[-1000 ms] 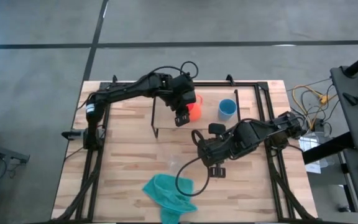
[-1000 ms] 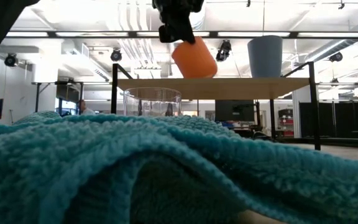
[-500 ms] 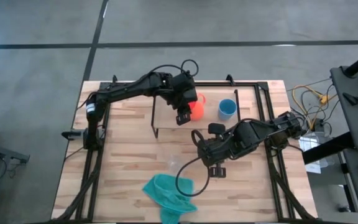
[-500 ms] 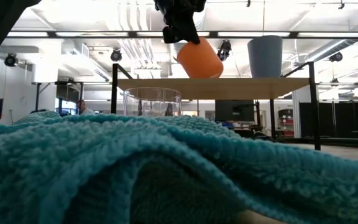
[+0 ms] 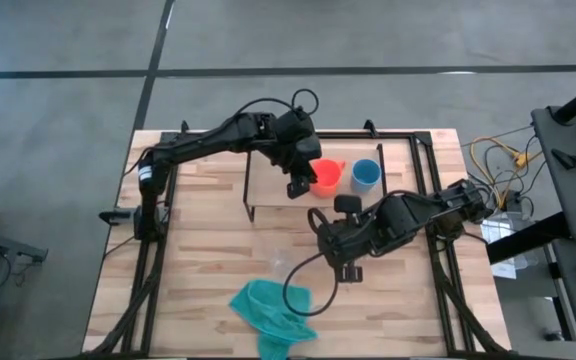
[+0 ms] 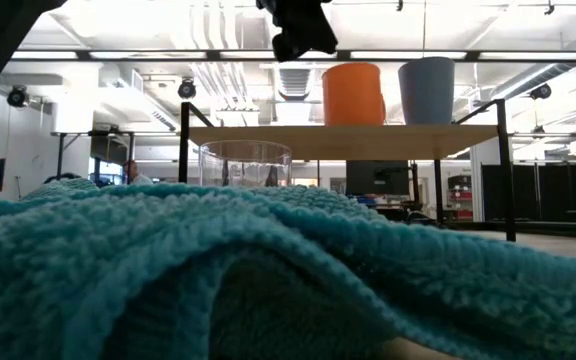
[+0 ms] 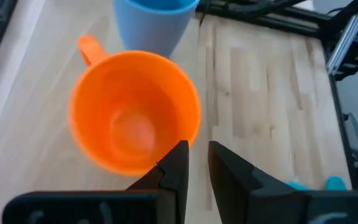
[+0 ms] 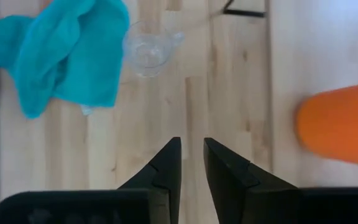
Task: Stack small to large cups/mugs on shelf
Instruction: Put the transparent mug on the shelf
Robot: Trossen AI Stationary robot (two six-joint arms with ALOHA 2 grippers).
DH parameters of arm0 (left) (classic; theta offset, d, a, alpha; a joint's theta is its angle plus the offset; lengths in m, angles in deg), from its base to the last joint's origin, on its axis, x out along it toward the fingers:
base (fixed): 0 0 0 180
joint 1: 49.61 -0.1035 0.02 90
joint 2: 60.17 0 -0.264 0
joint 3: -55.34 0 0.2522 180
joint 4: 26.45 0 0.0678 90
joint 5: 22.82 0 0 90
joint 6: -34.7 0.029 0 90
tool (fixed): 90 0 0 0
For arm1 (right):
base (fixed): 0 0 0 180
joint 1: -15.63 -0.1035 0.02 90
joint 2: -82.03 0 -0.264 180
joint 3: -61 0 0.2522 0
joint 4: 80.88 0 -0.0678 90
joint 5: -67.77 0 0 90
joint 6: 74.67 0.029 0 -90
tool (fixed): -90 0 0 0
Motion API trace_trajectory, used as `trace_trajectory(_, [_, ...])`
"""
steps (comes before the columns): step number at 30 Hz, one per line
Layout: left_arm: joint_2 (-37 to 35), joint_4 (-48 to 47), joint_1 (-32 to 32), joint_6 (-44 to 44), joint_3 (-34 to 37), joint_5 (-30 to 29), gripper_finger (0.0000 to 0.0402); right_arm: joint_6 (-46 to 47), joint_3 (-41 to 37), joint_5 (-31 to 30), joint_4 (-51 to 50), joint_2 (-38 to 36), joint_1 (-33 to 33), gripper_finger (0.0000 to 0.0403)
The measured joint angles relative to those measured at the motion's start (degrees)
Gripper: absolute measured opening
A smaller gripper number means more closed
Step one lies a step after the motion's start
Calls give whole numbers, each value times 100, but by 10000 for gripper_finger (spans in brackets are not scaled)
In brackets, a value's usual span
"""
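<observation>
The orange mug (image 5: 325,177) (image 6: 353,95) (image 7: 132,118) stands upright on its base on the light-wood shelf (image 6: 368,140), close beside the blue cup (image 5: 365,175) (image 6: 426,90), which is also upright there. My left gripper (image 5: 298,186) (image 6: 303,40) (image 7: 197,149) hovers just above and to the left of the mug. It is open by a narrow gap, with nothing between the fingers. The clear glass cup (image 5: 280,255) (image 8: 146,50) stands on the table in front of the shelf. My right gripper (image 5: 346,270) (image 8: 192,143) waits open over the table near the shelf's front.
A teal cloth (image 5: 273,310) (image 8: 67,56) lies crumpled near the table's near edge, beside the glass cup. The shelf's black wire legs (image 5: 248,195) stand on the tabletop. Cables and equipment sit off the table's right edge. Bare wood lies left of the shelf.
My left gripper carried the tilted orange mug rightward along the shelf toward the blue cup. The mug has turned upright and now stands on the shelf beside the blue cup. The gripper has let go and sits above and left of the mug.
</observation>
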Motion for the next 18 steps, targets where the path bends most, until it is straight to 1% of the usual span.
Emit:
trace_trajectory(4, [-35, -3, 2, -3, -199, 13, 48, -37, 0, -58, 3, -99, 0, 60])
trace_trajectory(9, [-274, -44, 2, -8, -458, 21, 48, -34, 0, -119, 11, -441, -4, 58])
trace_trajectory(11, [-454, -41, 3, -8, -497, 22, 48, -30, 0, -389, 18, -645, -12, 58])
trace_trajectory(15, [-976, -168, 12, -13, -469, 26, 48, 88, 2, -1175, 72, -1115, -65, 58])
trace_trajectory(18, [-1356, -470, 14, -205, -424, 34, 48, 177, -32, -1590, 165, -1393, -125, 59])
